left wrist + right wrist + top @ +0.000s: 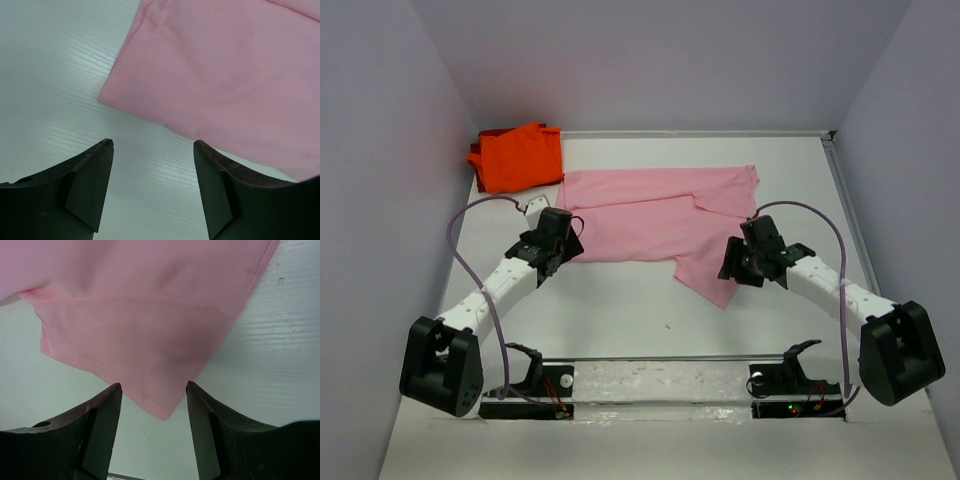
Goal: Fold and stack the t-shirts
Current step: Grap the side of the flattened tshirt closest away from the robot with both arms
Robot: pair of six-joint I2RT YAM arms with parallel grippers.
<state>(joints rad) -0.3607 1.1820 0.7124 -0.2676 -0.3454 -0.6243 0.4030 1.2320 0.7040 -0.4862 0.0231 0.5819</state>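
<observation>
The light pink t-shirt [655, 215] lies partly folded across the middle of the table, one corner trailing toward the front right. The bright orange t-shirt [518, 156] sits bunched in the back left corner. My left gripper [560, 252] is open and empty at the pink shirt's front left corner [107, 97], with bare table between its fingers [92, 185]. My right gripper [732, 268] is open and empty just behind the shirt's trailing corner [162, 412], which points into the gap between its fingers [102, 425].
White walls close the table at the back and both sides. A strip with two mounts [660, 390] runs along the front edge between the arm bases. Bare white tabletop [620, 310] lies in front of the pink shirt.
</observation>
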